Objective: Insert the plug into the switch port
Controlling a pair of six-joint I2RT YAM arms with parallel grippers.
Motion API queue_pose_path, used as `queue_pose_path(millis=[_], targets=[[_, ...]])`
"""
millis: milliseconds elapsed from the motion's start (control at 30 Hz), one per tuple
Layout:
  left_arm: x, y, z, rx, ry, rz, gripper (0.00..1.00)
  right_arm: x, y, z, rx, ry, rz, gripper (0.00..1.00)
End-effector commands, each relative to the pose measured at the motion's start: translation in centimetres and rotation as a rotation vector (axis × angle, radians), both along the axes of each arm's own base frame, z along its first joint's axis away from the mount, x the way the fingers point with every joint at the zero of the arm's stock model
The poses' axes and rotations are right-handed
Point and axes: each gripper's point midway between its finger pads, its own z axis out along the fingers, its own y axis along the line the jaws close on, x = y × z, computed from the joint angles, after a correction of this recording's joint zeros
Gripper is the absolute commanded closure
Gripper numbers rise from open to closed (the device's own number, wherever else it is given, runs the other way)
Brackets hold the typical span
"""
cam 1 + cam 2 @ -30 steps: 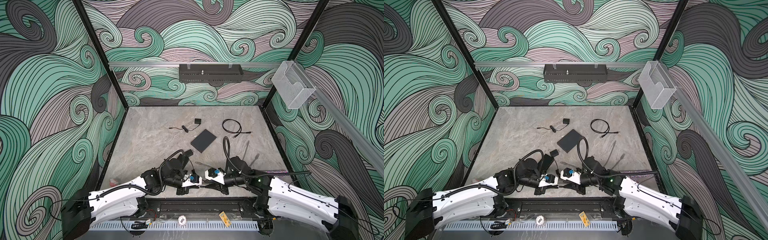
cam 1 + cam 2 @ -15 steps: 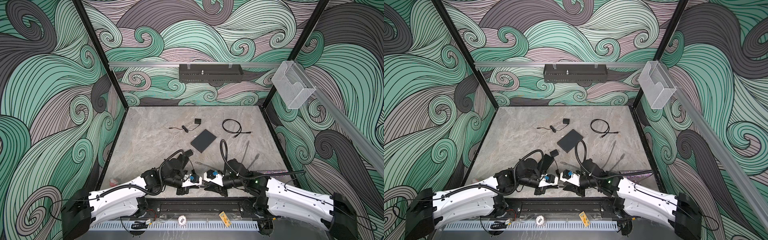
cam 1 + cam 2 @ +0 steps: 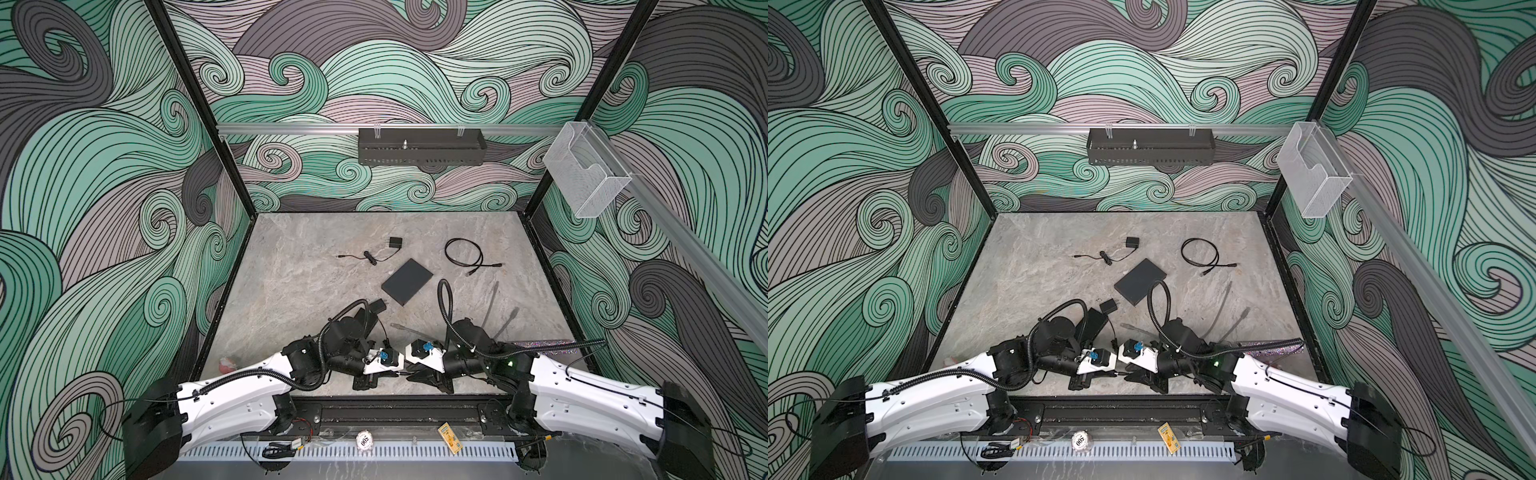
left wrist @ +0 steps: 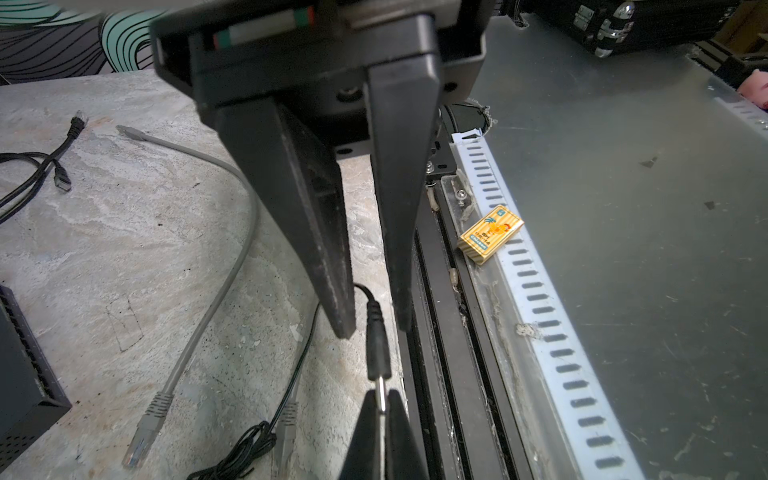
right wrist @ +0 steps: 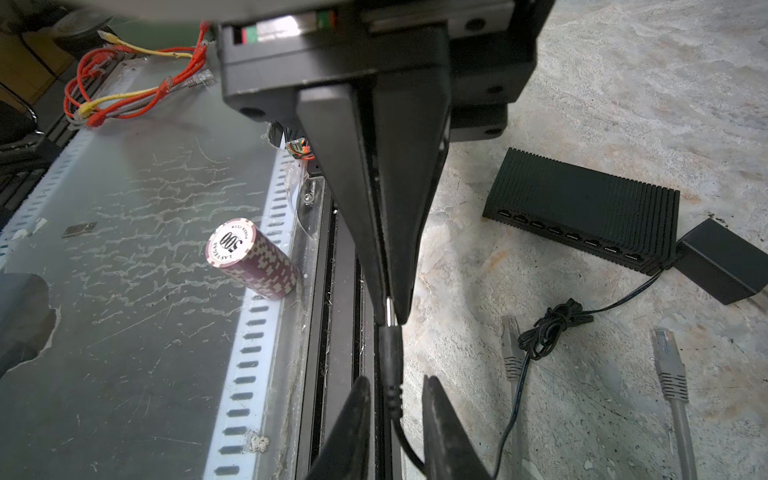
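Observation:
The plug (image 4: 377, 345) is a black barrel plug with a metal pin, hanging just above the table's front edge. My left gripper (image 4: 381, 405) is shut on that pin; it also shows as the left gripper (image 5: 390, 316). My right gripper (image 5: 392, 384) is open, one finger on each side of the plug's (image 5: 390, 357) black body, with gaps showing. The two grippers meet tip to tip in a top view, left gripper (image 3: 397, 372) against right gripper (image 3: 415, 374). The black switch (image 5: 582, 216) lies on the table with its row of ports facing the grippers. Its power adapter (image 5: 723, 262) lies beside it.
Grey network cables (image 4: 199, 316) and the plug's bundled black lead (image 5: 552, 324) lie on the marble table (image 3: 291, 291). Farther back are a flat black box (image 3: 407, 280), a coiled black cable (image 3: 463, 251) and a second adapter (image 3: 395, 242). A chip stack (image 5: 253, 266) and yellow box (image 4: 490, 235) sit beyond the front rail.
The right arm has moved only slightly, its gripper sinking a little. The left gripper has stayed still, shut on the pin.

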Motion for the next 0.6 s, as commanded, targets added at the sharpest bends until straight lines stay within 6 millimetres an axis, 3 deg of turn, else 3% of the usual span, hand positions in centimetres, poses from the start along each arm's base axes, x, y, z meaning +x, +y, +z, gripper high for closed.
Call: queue_pose_path(millis=[0,200,467,567], targets=[[-0.1,-0.3,0.8,-0.017,-0.008,-0.016,1.00,0.1,0.0,-0.7,-0.011,-0.001,-0.011,0.74],[-0.2,-0.3,0.9,-0.020,-0.010,-0.016,1.00,0.0,0.0,-0.5,0.005,-0.003,-0.011,0.80],[0.0,-0.3,1.0,-0.020,-0.009,-0.001,1.00,-0.2,-0.2,-0.6,0.005,0.004,-0.009,1.00],[0.8,-0.2,1.5,-0.032,-0.003,0.062,1.00,-0.1,-0.2,-0.6,0.007,0.002,-0.017,1.00]])
